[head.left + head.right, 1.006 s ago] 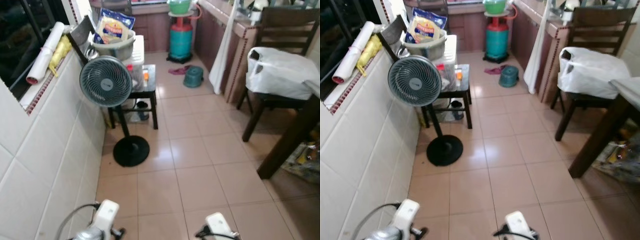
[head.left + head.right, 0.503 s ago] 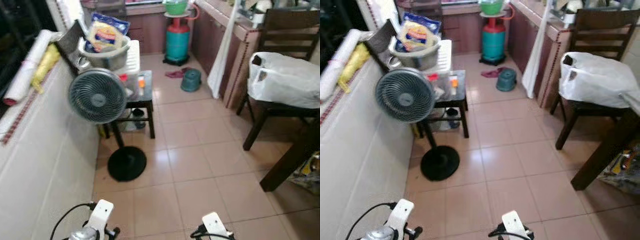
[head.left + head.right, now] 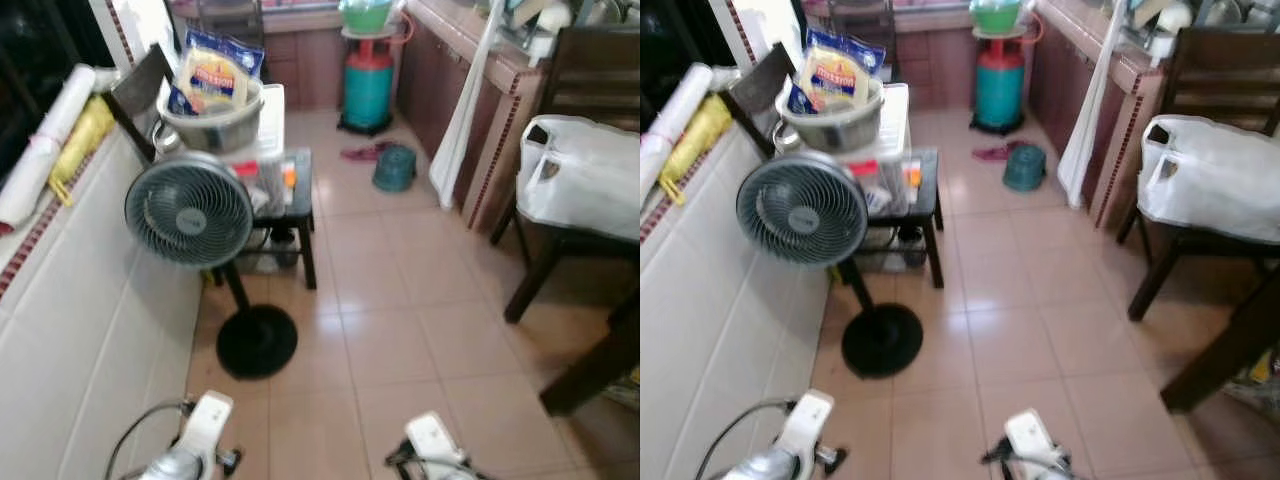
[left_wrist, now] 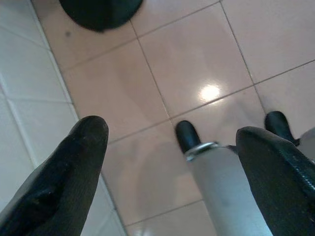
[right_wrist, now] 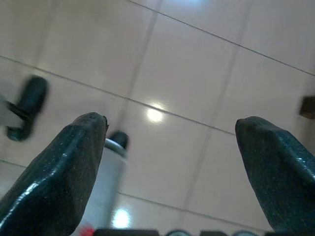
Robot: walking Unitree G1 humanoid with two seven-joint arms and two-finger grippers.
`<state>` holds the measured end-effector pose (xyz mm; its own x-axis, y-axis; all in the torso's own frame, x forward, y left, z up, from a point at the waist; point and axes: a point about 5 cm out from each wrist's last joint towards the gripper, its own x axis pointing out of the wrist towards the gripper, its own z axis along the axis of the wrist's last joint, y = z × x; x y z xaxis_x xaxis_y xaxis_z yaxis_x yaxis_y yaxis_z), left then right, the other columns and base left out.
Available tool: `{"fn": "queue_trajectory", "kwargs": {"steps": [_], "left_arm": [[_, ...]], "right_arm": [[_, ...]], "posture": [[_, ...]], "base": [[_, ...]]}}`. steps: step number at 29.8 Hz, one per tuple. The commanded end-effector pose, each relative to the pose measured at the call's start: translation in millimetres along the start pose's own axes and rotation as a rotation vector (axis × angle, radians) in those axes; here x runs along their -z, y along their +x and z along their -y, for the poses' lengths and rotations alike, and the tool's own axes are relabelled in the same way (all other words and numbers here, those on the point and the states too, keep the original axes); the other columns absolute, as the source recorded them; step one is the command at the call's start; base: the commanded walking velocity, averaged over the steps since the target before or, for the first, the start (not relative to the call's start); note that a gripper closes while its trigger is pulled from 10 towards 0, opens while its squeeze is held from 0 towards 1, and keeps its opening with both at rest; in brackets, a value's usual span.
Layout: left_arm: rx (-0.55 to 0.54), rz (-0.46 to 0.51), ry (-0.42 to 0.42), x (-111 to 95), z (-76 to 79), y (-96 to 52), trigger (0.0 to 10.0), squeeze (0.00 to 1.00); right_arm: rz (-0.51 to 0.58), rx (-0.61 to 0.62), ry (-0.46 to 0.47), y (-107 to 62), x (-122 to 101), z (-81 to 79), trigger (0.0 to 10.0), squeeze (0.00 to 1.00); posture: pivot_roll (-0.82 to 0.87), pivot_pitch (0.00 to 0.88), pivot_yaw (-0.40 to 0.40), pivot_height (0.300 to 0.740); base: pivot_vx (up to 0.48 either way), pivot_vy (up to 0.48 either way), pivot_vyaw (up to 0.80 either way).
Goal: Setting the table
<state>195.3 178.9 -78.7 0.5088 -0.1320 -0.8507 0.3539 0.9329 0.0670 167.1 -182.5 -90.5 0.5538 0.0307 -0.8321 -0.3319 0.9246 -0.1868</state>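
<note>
The left gripper (image 4: 172, 142) and right gripper (image 5: 172, 132) hang spread wide over the floor (image 4: 197, 54). Up ahead of them, the head views show a fan (image 3: 189, 208) and a chair (image 3: 560, 150).

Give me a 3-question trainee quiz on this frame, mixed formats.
1. True or false: the grey round standing fan stands beside the white tiled wall.
2. What lies on the dark wooden chair? A) white plastic bag B) folded towel C) stack of plates
3. Fill in: both the left hand and the right hand are ____ and hold nothing, pointing down at the beige tiled floor.

Key:
1. True; its black base sits on the floor by the wall.
2. A, the white plastic bag.
3. open
</note>
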Motion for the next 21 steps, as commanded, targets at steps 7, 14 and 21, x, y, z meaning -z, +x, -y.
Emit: {"fn": "queue_trajectory", "kwargs": {"steps": [7,14,21], "left_arm": [[-0.051,-0.036,0.013,9.2,-10.6,-3.1,10.0,0.0],[-0.069,-0.037,0.018,9.8,-12.1,-3.4,10.0,0.0],[-0.073,-0.035,0.015,10.1,-12.8,-3.6,10.0,0.0]], "right_arm": [[0.032,-0.016,0.005,2.5,-11.3,-6.7,10.0,0.0],[0.03,-0.017,0.02,2.3,-10.2,-8.8,10.0,0.0],[0.027,-0.001,0.063,2.2,-9.3,-7.2,10.0,0.0]], "posture": [[-0.03,0.0,0.03,0.74],[-0.03,0.0,0.034,0.74],[-0.04,0.0,0.039,0.74]], "base": [[0.0,0.0,0.5],[0.0,0.0,0.0],[0.0,0.0,0.0]]}}
